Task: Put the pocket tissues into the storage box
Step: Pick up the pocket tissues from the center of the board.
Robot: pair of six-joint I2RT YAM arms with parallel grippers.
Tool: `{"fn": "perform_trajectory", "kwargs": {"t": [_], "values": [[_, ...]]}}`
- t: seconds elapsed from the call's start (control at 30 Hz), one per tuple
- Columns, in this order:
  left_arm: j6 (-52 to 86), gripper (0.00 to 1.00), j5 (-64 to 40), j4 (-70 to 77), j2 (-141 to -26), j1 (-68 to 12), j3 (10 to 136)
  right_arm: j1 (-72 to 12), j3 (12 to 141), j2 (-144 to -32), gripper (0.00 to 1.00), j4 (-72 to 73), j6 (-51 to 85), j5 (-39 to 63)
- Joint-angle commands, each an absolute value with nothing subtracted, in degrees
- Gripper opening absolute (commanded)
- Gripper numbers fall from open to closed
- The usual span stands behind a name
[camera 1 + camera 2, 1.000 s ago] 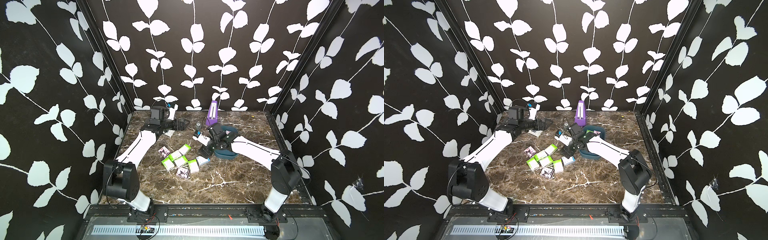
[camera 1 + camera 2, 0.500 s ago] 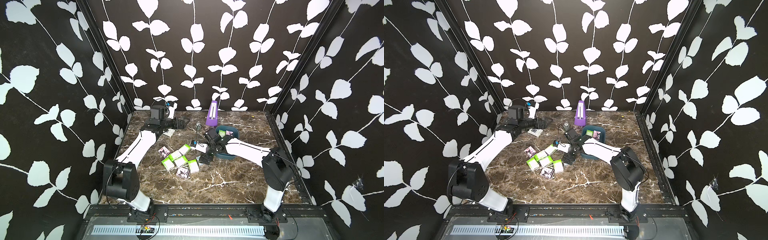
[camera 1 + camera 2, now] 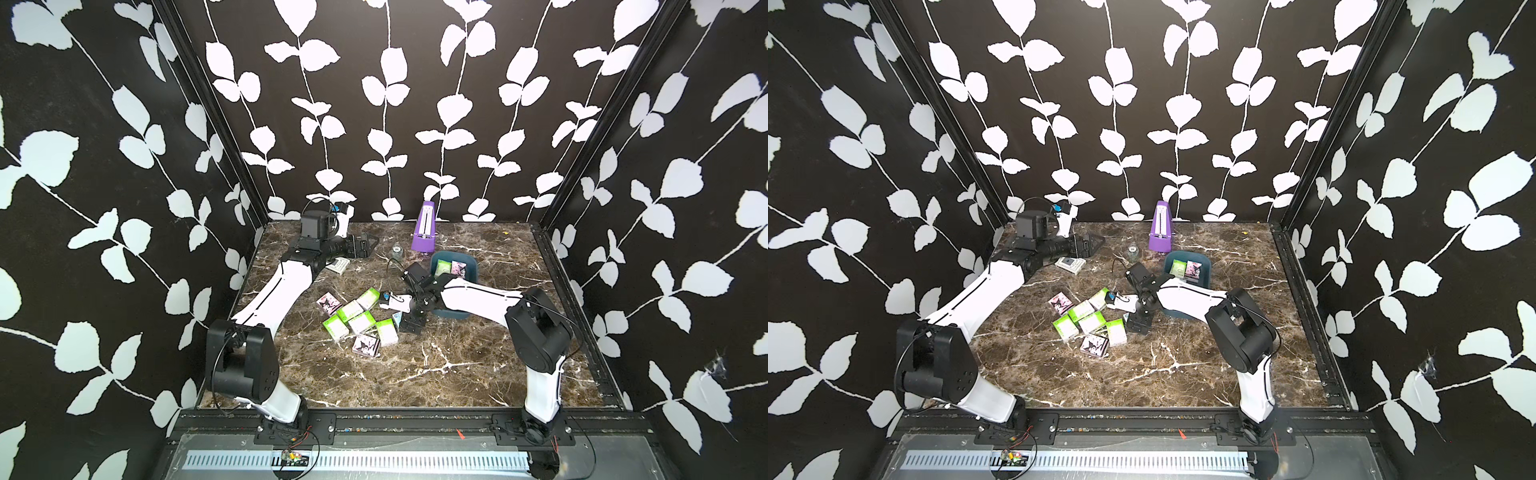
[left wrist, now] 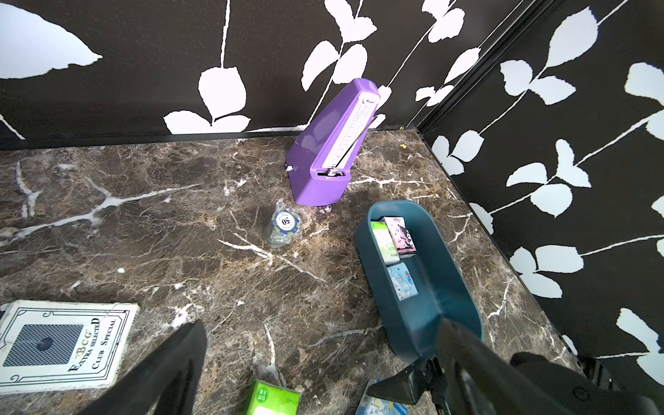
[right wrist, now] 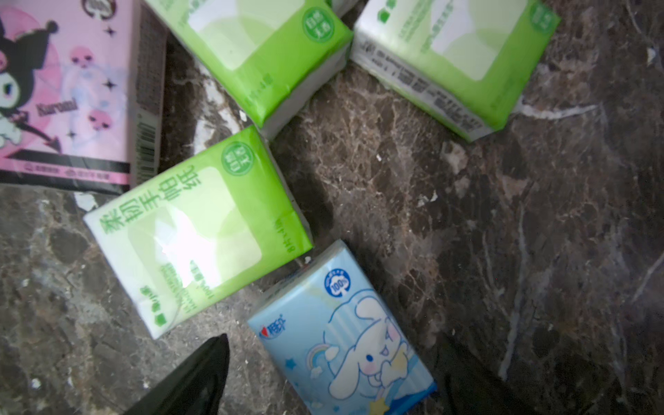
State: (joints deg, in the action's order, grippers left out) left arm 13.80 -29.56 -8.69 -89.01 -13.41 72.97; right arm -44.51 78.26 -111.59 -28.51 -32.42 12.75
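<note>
Our right claw (image 5: 334, 339) hangs released over the pile's right edge at mid-frame in both top views. Its jaws straddle the blue bunny packet (image 5: 345, 323), likely lined up to pinch it. Other pocket tissues (image 3: 359, 322) litter the surface (image 3: 436, 365). Three lie in the storage box (image 3: 473, 270), upper right of the pile. Our left claw (image 4: 323, 345) is spread and empty.

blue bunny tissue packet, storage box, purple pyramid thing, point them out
blue bunny tissue packet (image 5: 345, 341), right wrist view, middle of its printed face
storage box (image 4: 445, 287), left wrist view, bare inner floor
purple pyramid thing (image 4: 316, 143), left wrist view, its purple side face
</note>
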Motion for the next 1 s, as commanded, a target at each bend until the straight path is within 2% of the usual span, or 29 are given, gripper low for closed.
{"fn": "perform_trajectory", "kwargs": {"t": [0.0,0.73,0.83,0.97], "values": [[12.4,0.99,-29.4,-9.5,-87.5,-13.2,74.1,-45.0,81.5,-113.0,0.91,-29.5,-34.6,11.2],[11.4,0.99,-28.6,-10.2,-87.3,-13.2,73.6,-44.8,84.0,-116.9,0.89,-33.5,-36.2,11.4],[11.4,0.99,-28.7,-10.2,-87.3,-13.1,73.5,-44.8,84.3,-117.3,0.85,-33.5,-35.4,11.4],[11.3,0.99,-28.7,-10.2,-87.2,-13.1,73.5,-44.9,86.1,-118.2,0.68,-35.2,-34.9,12.5]]}}
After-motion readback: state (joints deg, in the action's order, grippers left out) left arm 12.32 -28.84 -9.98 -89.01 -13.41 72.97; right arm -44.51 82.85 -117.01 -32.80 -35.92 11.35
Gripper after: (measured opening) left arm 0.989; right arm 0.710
